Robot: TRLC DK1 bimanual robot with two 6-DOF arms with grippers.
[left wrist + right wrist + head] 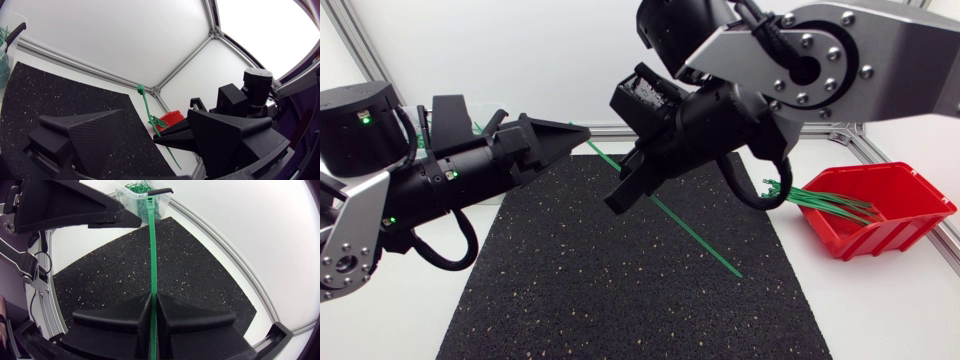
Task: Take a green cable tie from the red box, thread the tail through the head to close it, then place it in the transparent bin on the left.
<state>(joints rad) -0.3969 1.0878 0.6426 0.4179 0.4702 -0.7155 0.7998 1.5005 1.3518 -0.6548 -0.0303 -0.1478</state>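
Observation:
A green cable tie (pixel 690 232) slants across the black mat, held above it. My right gripper (pixel 620 195) comes in from the upper right and is shut on its strap; in the right wrist view the strap (pixel 151 255) runs straight ahead from between the closed fingers of that gripper (pixel 152 300) to the tie's head (pixel 150 201). My left gripper (pixel 570 135) is open, with its fingertips beside that head. In the left wrist view the tie (pixel 146 107) stands ahead of that gripper (pixel 150 131), between its spread fingers. The red box (pixel 880 215) holds several green ties.
The transparent bin (pixel 131 195), with green ties inside, stands beyond the mat's far left corner. The black speckled mat (pixel 620 290) covers the table's middle. An aluminium frame rail (pixel 90 67) runs along the back edge.

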